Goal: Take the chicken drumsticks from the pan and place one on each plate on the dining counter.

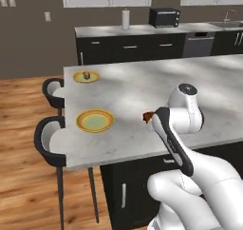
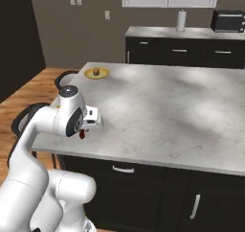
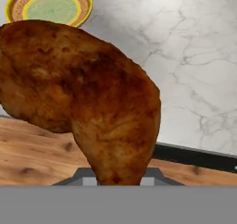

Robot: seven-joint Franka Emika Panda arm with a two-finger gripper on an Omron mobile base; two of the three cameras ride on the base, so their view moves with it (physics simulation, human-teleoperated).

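Reddish-brown drumstick (image 3: 88, 102) held clamped in the gripper (image 1: 150, 117), raised above the marble counter (image 1: 142, 89), empty near plate (image 1: 95, 120) to the gripper's left, lighter drumstick (image 1: 87, 74) seen resting on the far plate (image 1: 86, 77).

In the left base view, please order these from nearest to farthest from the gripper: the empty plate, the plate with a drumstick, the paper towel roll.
1. Empty plate, left of the gripper, near counter edge.
2. Plate with a drumstick, farther back, left.
3. Paper towel roll, on the back counter.
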